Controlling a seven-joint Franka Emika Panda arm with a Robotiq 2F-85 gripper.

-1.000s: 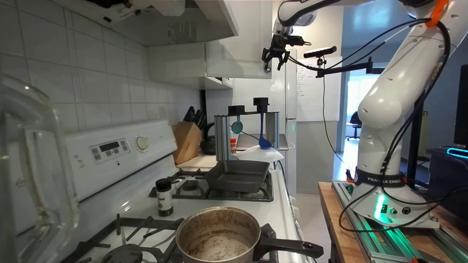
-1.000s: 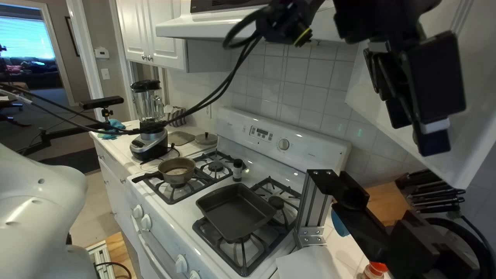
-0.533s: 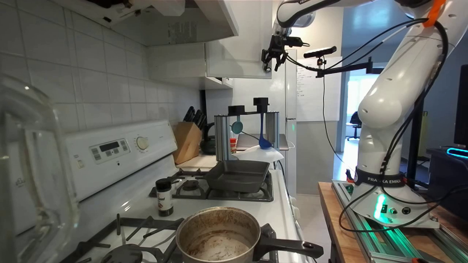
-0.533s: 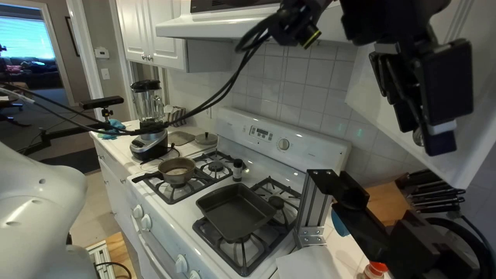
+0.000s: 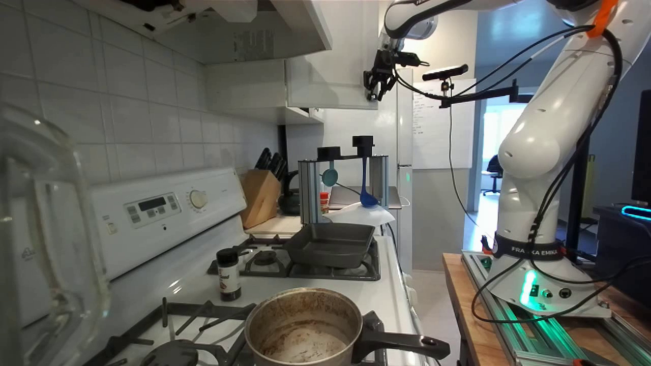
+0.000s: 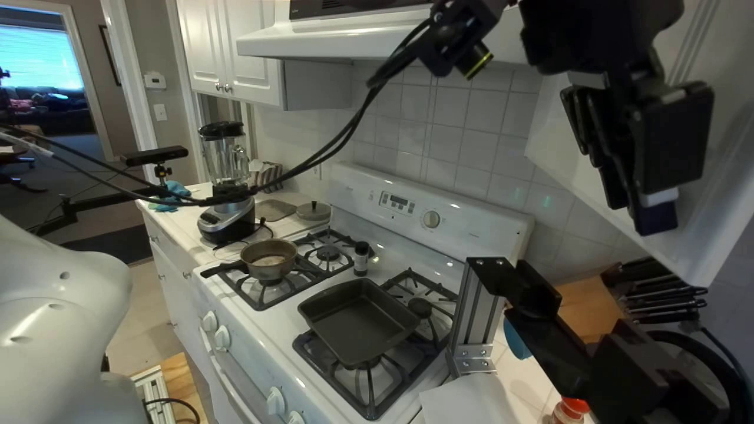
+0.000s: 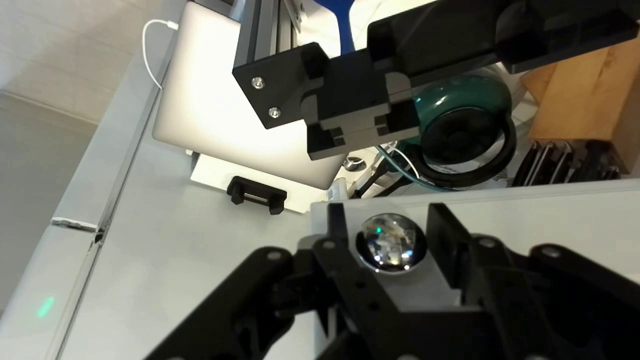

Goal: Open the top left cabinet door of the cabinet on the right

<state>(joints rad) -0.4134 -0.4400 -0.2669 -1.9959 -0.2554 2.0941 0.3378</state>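
Note:
A white panelled cabinet door (image 5: pixel 330 86) beside the range hood appears swung out, roughly in line with the cabinet's side panel (image 5: pixel 249 84). Its round chrome knob (image 7: pixel 392 242) sits near the lower free corner of the door (image 7: pixel 525 212). My gripper (image 7: pixel 385 220) has one finger on each side of this knob, partly closed. A narrow gap shows at the left finger (image 7: pixel 336 220), while the right finger (image 7: pixel 442 240) comes close to the knob's rim. Contact cannot be made out. In an exterior view the gripper (image 6: pixel 636 215) hides the knob.
A tall white unit (image 5: pixel 351 127) stands behind the door. Below are a black-topped stand (image 7: pixel 350 90) with hanging utensils, a laptop (image 7: pixel 225 100), a dark green kettle (image 7: pixel 462 100) and a knife block (image 5: pixel 260 198). A range hood (image 6: pixel 353 38) overhangs the stove with a baking pan (image 6: pixel 359 321).
The two fingers have come closer together around the knob. The gripper has shifted only slightly, and the cabinet door has not visibly moved.

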